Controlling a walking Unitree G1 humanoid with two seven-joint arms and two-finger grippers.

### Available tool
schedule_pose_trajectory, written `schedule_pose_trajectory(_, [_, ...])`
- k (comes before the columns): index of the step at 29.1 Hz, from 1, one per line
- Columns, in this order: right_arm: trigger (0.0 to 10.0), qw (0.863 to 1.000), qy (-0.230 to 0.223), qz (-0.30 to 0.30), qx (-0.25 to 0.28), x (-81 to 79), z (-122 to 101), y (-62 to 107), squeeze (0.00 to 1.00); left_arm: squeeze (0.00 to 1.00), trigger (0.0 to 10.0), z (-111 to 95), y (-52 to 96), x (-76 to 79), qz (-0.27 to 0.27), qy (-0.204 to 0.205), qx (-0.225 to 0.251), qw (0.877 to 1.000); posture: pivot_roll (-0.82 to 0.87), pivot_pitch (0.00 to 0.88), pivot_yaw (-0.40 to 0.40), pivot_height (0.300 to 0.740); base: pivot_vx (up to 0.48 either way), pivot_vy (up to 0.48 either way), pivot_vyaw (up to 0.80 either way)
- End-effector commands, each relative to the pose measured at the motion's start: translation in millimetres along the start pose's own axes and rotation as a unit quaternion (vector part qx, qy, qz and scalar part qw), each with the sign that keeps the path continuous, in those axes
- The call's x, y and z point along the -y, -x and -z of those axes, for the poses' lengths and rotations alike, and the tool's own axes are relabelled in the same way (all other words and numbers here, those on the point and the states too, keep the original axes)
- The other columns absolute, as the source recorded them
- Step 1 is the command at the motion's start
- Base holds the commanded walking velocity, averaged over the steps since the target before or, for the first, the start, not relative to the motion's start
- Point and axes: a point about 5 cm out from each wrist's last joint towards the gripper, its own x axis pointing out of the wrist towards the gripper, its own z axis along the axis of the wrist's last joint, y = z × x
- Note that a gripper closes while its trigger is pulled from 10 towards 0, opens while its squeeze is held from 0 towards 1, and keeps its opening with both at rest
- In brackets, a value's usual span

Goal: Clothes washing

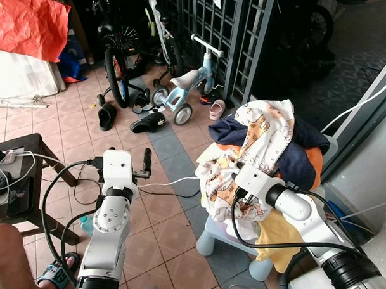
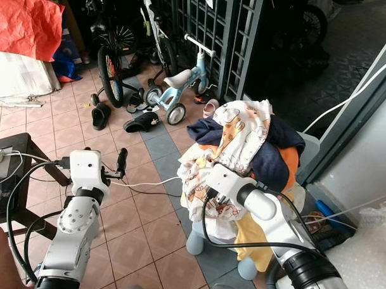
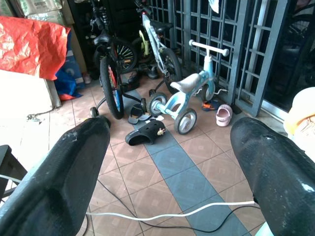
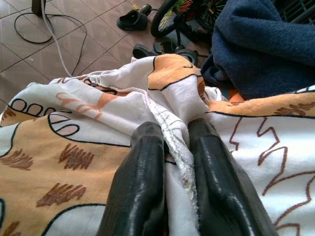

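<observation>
A pile of clothes (image 1: 269, 142) is heaped on a small light-blue stool (image 1: 212, 239). On top and down the front lies a white cloth with orange cartoon prints (image 1: 221, 181), over a navy garment (image 1: 304, 154). A yellow piece (image 1: 272, 240) hangs below. My right gripper (image 4: 174, 133) is shut on a fold of the printed cloth at the pile's front, and its fingers (image 4: 142, 167) pinch the seam. My left gripper (image 3: 172, 127) is held up over the tiled floor to the left of the pile, open with nothing between its fingers (image 1: 146, 160).
A dark wooden table (image 1: 28, 150) with cables stands at the left, and a person's sandalled foot (image 1: 58, 276) is beside it. A white cable (image 1: 169, 182) crosses the floor. Ahead are a child's balance bike (image 1: 185, 88), bicycles (image 1: 117, 65), slippers (image 1: 148, 124) and a metal gate (image 1: 240, 29).
</observation>
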Motion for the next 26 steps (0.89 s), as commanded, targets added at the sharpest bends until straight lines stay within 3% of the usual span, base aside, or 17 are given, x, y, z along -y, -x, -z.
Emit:
schedule_pose_trajectory(1, [0.0,1.000,-0.004,-0.004,0.001,-0.7,0,-0.2,0.00,0.00,10.0,-3,-1.9,0.7,0.000,-0.002,0.003,1.000,-0.02,0.000,0.005,0.740,0.000,0.000,0.00])
schedule_pose_trajectory(5, [0.0,0.999,-0.024,-0.025,0.014,-6.1,-2,1.9,0.00,0.00,10.0,-2,-2.8,0.9,0.000,0.000,0.000,1.000,-0.02,0.000,0.001,0.740,0.000,0.000,0.00])
schedule_pose_trajectory(11, [0.0,0.984,-0.126,-0.119,0.050,-19.9,-10,19.4,0.00,0.00,10.0,3,-1.1,2.4,-0.002,0.014,-0.014,1.000,-0.04,0.000,-0.013,0.740,0.000,0.000,0.00])
schedule_pose_trajectory(13, [0.0,0.982,-0.107,-0.144,0.061,-21.9,-16,19.5,0.00,0.00,10.0,3,-2.7,2.3,0.002,0.011,-0.012,1.000,-0.05,0.000,0.002,0.740,0.000,0.000,0.00])
schedule_pose_trajectory(15, [0.0,0.979,-0.115,-0.151,0.076,-21.4,-23,18.7,0.00,0.00,10.0,3,-3.3,2.6,0.007,0.006,-0.010,1.000,-0.04,0.000,0.005,0.740,0.000,0.000,0.00])
schedule_pose_trajectory(20, [0.0,0.967,-0.191,-0.099,0.135,-4.4,-48,14.4,0.00,0.00,10.0,2,-2.8,2.1,0.009,0.003,-0.009,1.000,-0.04,0.000,0.011,0.740,0.000,0.000,0.00])
schedule_pose_trajectory(23, [0.0,0.937,-0.280,-0.011,0.210,25.0,-74,13.3,0.00,0.00,10.0,2,-1.8,0.7,0.007,0.001,-0.009,1.000,-0.03,0.000,0.011,0.740,0.000,0.000,0.00])
schedule_pose_trajectory(26, [0.0,0.916,-0.312,0.068,0.242,50.0,-86,13.4,0.00,0.00,10.0,2,-1.7,0.1,0.009,-0.001,-0.008,1.000,-0.03,0.000,0.009,0.740,0.000,0.000,0.00])
